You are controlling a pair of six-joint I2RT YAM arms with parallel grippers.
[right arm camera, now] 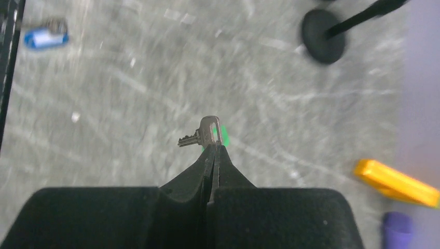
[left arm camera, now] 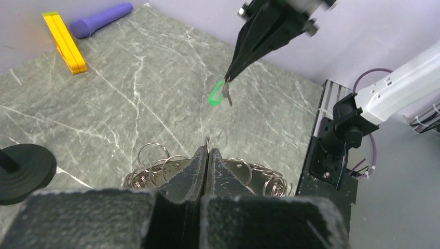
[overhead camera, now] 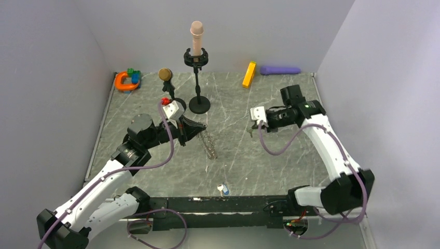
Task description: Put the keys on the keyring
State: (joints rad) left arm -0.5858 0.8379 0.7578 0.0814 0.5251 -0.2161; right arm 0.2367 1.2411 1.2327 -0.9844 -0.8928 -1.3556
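My left gripper (overhead camera: 202, 126) is shut on the keyring (overhead camera: 209, 146), a silver chain-like ring that hangs down from it to the table. In the left wrist view the fingers (left arm camera: 197, 171) pinch a thin wire loop of the keyring (left arm camera: 155, 168), which carries several small split rings. My right gripper (overhead camera: 252, 129) is shut on the silver key (right arm camera: 207, 130) and holds it above the table, apart from the ring. The key's silver head (left arm camera: 215, 96) shows under the right fingertips. The red cable connector sits on my left gripper's arm.
A black stand base (overhead camera: 200, 105) carries a pole with a peach cylinder. A second stand with a gold head (overhead camera: 165, 74) is left of it. A blue tag (overhead camera: 223, 189) lies near the front edge. A yellow block (overhead camera: 249, 74), purple cylinder (overhead camera: 280, 70) and orange toy (overhead camera: 125, 81) line the back.
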